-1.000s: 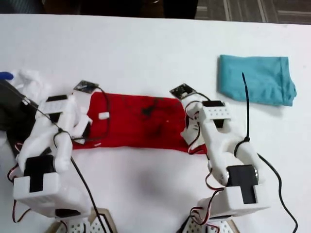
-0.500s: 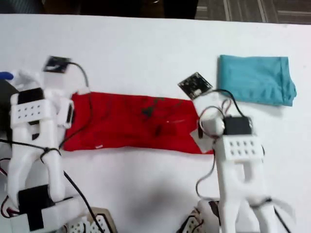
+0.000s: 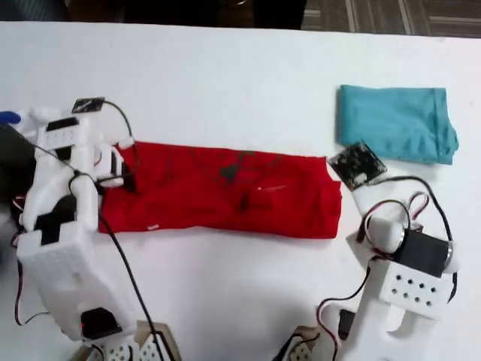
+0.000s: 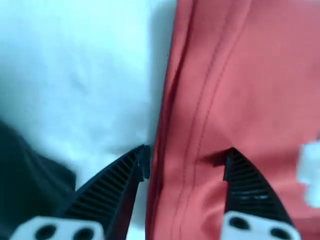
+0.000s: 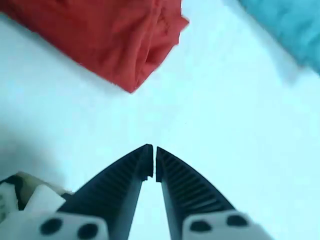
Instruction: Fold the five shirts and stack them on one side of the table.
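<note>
Left gripper (image 4: 187, 154) is spread astride the end hem of the red shirt (image 4: 240, 75), likely poised to pinch it for folding; right gripper (image 5: 154, 150), pressed together, holds nothing (red corner ahead, teal shirt (image 5: 285, 25) beyond)

Nothing can be read as text, number or sign: the dark print (image 3: 234, 171) on the red shirt (image 3: 218, 203), just above the middle of the frame, is too blurred to make out.
</note>
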Controlling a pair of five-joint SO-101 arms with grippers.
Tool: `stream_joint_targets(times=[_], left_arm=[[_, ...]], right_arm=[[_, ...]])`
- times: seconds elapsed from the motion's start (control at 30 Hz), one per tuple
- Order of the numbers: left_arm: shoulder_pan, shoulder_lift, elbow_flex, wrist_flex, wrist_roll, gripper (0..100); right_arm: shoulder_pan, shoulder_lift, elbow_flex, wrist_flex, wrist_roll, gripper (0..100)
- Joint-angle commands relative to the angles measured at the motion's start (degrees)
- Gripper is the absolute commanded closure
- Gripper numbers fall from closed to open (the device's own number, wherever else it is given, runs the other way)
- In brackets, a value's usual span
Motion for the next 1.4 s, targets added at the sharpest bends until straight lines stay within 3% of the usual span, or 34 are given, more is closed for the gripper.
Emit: stream_joint_targets(times=[0.0,0.27,0.33,0.43,0.7,0.83,0.97,1.1,1.37], left_arm=[[-0.1,3.7,-5.6,3.0,0.0,74],[7.6,11.7,-13.1,13.4,-2.5,75],[8.9,13.6,-15.0,15.1,-2.9,82],[8.9,16.0,-17.9,16.7,-2.9,99],[1.2,17.0,-26.9,24.3,-4.5,97],[-4.0,17.0,-35.9,30.4,-7.2,98],[-5.4,15.6,-39.6,31.3,-7.3,98],[-0.4,10.0,-33.6,31.3,-6.9,98],[16.8,-12.9,-19.6,31.2,-2.8,98]], right_arm=[[3.2,-1.7,4.9,-2.8,1.6,98.0],[11.2,-1.7,15.6,-13.2,1.7,98.0],[13.2,-1.7,18.9,-16.4,1.7,98.0],[16.2,-1.5,25.1,-22.7,1.7,98.0],[22.4,-1.7,41.8,-42.9,1.1,98.0],[22.7,-1.8,43.6,-44.6,1.1,98.0],[22.7,-1.8,44.0,-44.4,1.1,98.0],[22.7,-1.8,44.1,-44.4,1.1,98.0],[22.7,-1.8,44.5,-44.4,1.1,98.0]])
